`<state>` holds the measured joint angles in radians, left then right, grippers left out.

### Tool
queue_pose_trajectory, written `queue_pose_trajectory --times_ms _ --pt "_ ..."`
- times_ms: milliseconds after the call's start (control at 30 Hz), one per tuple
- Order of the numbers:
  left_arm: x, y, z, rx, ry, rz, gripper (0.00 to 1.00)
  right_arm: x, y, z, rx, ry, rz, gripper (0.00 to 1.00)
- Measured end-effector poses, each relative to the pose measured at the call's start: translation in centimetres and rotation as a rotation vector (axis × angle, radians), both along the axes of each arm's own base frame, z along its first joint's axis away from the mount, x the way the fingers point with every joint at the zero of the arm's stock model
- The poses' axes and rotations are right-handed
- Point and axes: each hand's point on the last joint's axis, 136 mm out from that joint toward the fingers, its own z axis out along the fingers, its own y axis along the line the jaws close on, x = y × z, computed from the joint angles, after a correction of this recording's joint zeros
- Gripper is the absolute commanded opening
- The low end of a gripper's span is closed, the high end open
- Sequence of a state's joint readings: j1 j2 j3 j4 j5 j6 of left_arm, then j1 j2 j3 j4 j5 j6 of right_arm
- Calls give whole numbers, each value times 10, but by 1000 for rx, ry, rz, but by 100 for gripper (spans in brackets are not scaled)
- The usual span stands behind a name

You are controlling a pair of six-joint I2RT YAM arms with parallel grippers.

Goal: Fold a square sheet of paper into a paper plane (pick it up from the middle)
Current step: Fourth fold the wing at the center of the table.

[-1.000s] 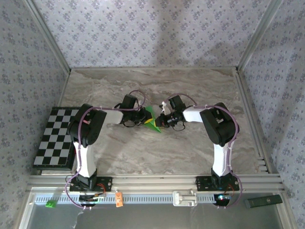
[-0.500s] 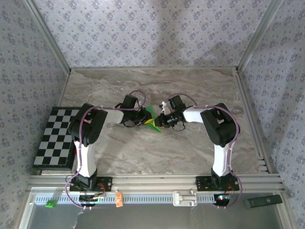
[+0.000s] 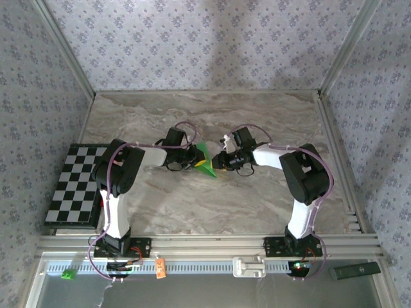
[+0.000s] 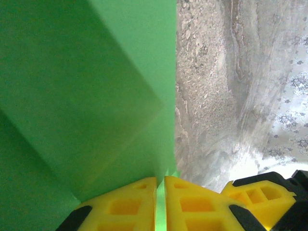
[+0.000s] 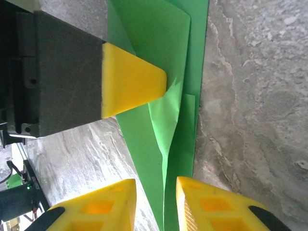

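Your left gripper [image 4: 160, 180] is pinched shut on the folded green paper [image 4: 72, 96].
Your right gripper [image 5: 155, 183] is slightly parted, loose around the paper's edge.

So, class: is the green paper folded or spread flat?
Folded: the green paper shows overlapping layers and creases, pinched by the left gripper.

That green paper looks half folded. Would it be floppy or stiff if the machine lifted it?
Probably floppy: the paper is thin, and a flap buckles loose in the right wrist view. Likely very light, as the left end effector seems to hold it by a pinch at one edge. The creases may stiffen it somewhat lengthwise.
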<state>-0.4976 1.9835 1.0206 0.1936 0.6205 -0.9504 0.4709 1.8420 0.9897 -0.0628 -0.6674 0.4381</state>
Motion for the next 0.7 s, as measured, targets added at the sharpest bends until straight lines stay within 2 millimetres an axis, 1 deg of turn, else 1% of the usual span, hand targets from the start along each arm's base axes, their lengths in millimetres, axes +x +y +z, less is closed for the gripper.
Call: queue_pose_trajectory --times_ms 167,300,600,700 --pt "0 0 0 0 1 0 13 -5 1 -5 -26 13 5 28" --pt "0 0 0 1 2 0 13 -6 3 -7 -37 19 12 22" --pt "0 0 0 2 3 0 14 -9 2 -15 -50 39 18 14" --pt "0 0 1 2 3 0 15 -10 1 -17 -54 46 18 13"
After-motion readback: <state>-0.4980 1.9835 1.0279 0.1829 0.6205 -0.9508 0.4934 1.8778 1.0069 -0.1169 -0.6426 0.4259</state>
